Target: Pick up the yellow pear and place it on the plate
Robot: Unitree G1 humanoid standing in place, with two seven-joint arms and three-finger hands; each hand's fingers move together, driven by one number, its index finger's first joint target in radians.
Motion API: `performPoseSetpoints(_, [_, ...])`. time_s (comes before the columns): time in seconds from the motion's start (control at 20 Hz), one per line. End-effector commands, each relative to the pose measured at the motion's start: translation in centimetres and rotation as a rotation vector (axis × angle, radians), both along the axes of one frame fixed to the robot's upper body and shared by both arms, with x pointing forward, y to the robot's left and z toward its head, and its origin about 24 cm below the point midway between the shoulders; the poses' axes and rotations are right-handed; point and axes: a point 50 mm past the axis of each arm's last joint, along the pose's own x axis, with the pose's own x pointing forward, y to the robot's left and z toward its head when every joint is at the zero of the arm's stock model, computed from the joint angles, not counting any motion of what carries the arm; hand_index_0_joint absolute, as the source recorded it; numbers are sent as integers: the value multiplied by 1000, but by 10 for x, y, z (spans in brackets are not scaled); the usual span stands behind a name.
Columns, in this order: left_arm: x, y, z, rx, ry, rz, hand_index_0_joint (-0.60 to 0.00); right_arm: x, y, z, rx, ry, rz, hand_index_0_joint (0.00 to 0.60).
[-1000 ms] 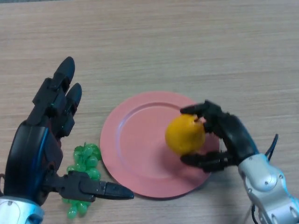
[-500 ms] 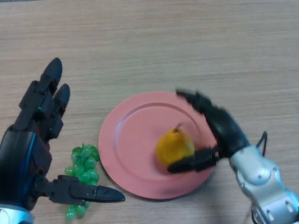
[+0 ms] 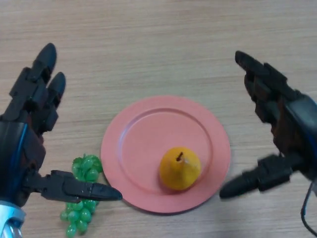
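While the yellow pear (image 3: 180, 168) sits upright on the pink plate (image 3: 143, 144), lower right of centre, right robot hand (image 3: 283, 124) spread beside the plate's right rim, left robot hand (image 3: 25, 144) spread over green grapes (image 3: 81, 196), wooden table (image 3: 158, 44).

A single head view looks steeply down from above onto the wooden table (image 3: 158, 44), close in. The pink plate (image 3: 143, 144) sits at lower centre, the left hand (image 3: 25, 144) enters at the view's left edge and the right hand (image 3: 287, 124) at its right, both partly cut off by the frame; no second view shares the scene
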Motion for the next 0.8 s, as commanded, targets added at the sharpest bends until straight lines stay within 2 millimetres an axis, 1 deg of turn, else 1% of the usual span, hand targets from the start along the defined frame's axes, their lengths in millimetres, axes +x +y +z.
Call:
performPoseSetpoints(0.05, [-4, 5, 24, 41, -155, -27, 0, -16, -11, 28, 49, -157, -55, 0])
performPoseSetpoints(0.25, [2, 9, 26, 45, -162, -9, 0, -23, -8, 28, 31, -214, -56, 0])
performPoseSetpoints(0.5, [6, 10, 24, 71, -176, 31, 0, -26, -9, 23, 1, -233, -52, 0])
performPoseSetpoints(0.8, [3, 14, 28, 52, -179, 10, 0, -32, -5, 27, -7, -240, -38, 0])
